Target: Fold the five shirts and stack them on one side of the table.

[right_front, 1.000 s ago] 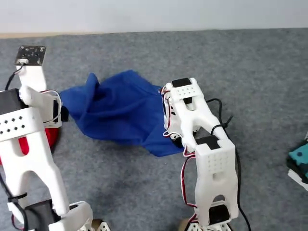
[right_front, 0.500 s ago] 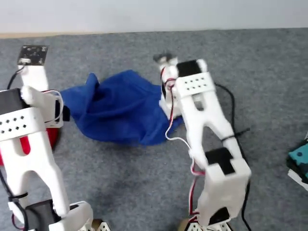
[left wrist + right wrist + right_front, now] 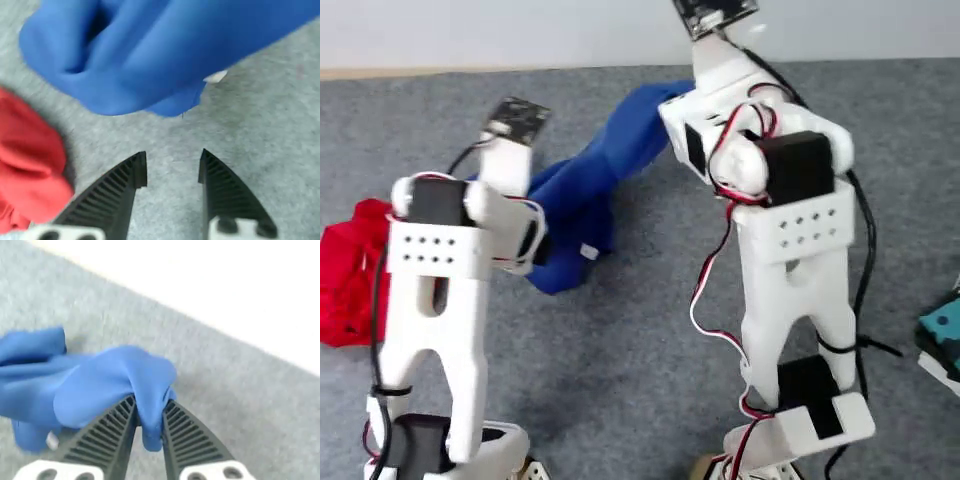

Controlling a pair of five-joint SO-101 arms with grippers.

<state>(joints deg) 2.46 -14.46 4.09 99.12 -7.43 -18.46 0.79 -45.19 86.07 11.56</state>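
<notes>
The right jaws are clamped on a bunched fold of the blue shirt (image 3: 115,385), which trails down from them toward the grey worktop (image 3: 620,380). The left jaws stand parted with nothing between them, over bare worktop. The shirt's lower end lies just ahead of their tips, and a crumpled red shirt (image 3: 30,165) sits beside them.
</notes>
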